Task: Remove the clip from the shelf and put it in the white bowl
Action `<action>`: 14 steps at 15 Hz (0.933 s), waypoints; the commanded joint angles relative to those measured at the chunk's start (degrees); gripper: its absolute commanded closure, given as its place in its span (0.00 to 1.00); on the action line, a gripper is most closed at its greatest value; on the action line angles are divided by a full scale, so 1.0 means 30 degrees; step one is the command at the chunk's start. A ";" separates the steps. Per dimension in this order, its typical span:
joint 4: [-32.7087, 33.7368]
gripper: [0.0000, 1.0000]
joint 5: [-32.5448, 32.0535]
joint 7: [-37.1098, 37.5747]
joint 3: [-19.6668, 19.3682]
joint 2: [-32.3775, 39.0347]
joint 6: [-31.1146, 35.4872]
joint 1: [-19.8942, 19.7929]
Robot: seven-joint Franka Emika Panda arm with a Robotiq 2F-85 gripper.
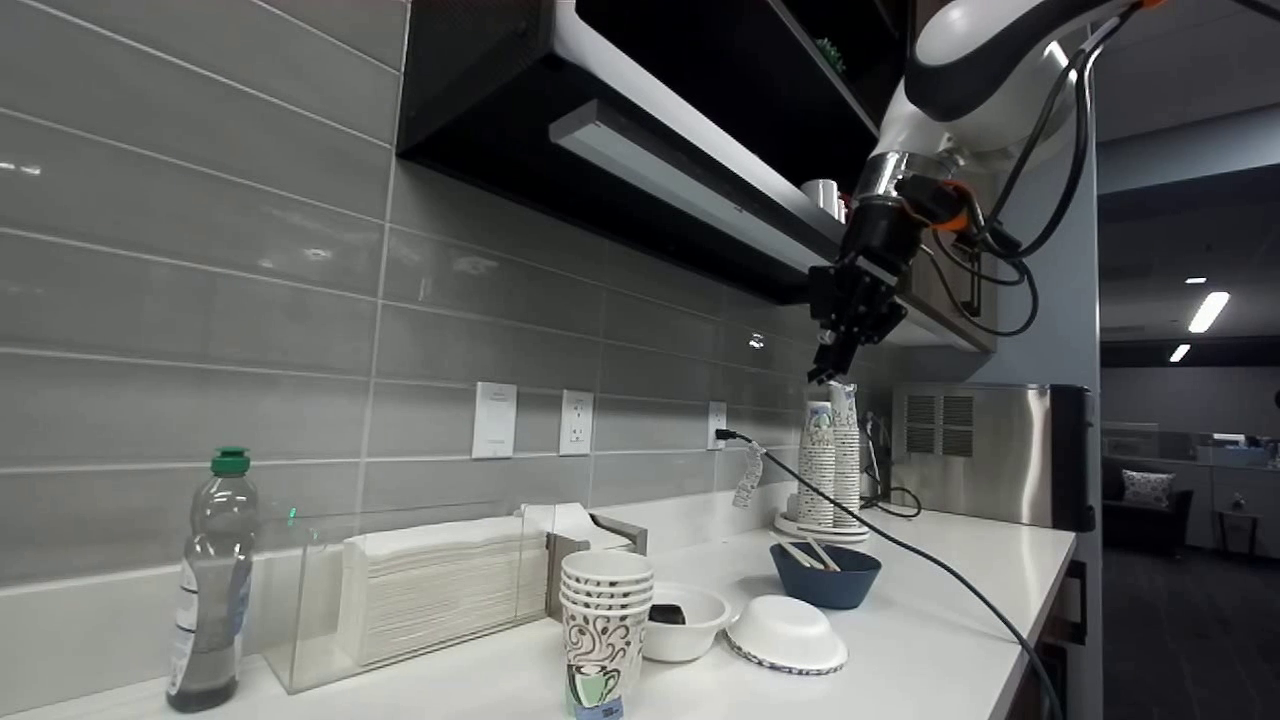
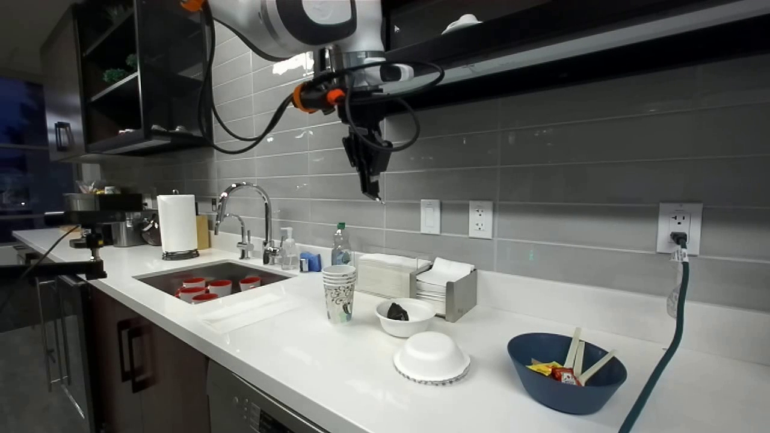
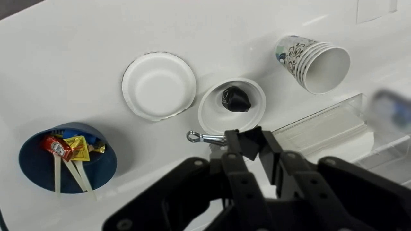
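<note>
Jaws pinch the clip (image 3: 210, 138) (high above the tabletop (image 3: 80, 64)), which, released too early, could miss the white bowl (image 3: 212, 118)

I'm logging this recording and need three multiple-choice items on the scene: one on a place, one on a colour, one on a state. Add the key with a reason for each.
1. Where is the small black item?
A. In the sink
B. In the upright white bowl
C. On top of the paper cups

2. What colour is the stirrer bowl?
A. Red
B. Yellow
C. Dark blue

3. What is the state of the clip?
A. Gripped by the fingers
B. Lying in the upright white bowl
C. Fastened to the shelf

Key:
1: B, since all three views show the black item inside that bowl.
2: C, since its wall looks dark blue in every view, with pale stirrers leaning in it.
3: A, since the wrist view shows it pinched there, its silver end jutting out.
</note>
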 commanded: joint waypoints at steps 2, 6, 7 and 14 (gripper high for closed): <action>-0.0655 0.95 0.0620 -0.0446 0.0047 0.0560 0.1205 0.0113; -0.2646 0.95 0.1981 -0.2094 0.0105 0.1646 0.4338 0.0743; -0.3044 0.95 0.2073 -0.2589 0.0217 0.2068 0.5190 0.0894; -0.2339 0.95 0.2056 -0.4051 0.1137 0.6039 0.9633 0.1721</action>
